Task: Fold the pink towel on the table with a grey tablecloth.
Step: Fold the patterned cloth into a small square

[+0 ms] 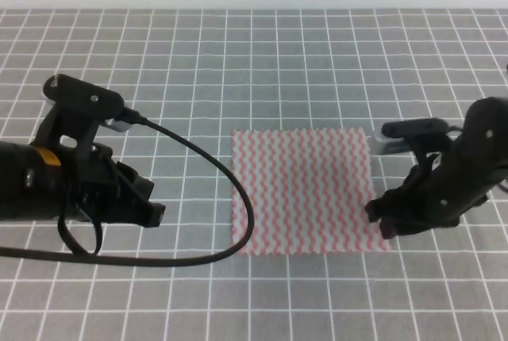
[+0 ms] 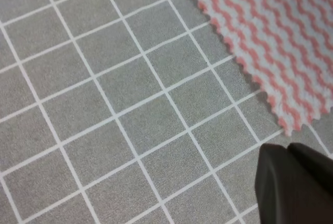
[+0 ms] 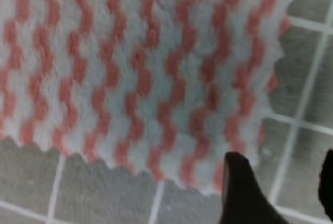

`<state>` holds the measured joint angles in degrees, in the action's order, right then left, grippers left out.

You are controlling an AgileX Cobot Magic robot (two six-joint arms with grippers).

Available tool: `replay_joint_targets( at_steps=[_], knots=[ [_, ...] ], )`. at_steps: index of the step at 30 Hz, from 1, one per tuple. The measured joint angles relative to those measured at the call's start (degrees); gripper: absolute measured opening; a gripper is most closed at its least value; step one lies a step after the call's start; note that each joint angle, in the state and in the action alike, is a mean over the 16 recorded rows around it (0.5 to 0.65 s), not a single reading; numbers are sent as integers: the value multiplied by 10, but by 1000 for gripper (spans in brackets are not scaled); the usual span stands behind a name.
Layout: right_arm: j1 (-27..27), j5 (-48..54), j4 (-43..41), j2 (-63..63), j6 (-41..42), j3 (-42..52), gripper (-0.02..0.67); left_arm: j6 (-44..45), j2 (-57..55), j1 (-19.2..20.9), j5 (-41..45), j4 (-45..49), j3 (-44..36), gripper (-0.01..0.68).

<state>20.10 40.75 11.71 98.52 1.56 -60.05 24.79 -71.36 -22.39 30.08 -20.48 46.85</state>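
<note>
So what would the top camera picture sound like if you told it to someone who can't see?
A pink towel lies flat and unfolded on a grey tablecloth with white grid lines. The right gripper is down at the towel's near right corner, and the left gripper waits off to the left, apart from it.

Bright, even light; right wrist view seemingly blurred
</note>
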Motion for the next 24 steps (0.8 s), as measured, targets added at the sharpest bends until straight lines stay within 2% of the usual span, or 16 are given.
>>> replay_joint_targets(
  at_steps=[16,24],
  knots=[
    [1,-2,32,37,0,-1,285,0,-43,0,9,0,0,-2],
    [20,3,20,38,-6,-8,258,0,-55,0,4,0,0,-2]
  ],
)
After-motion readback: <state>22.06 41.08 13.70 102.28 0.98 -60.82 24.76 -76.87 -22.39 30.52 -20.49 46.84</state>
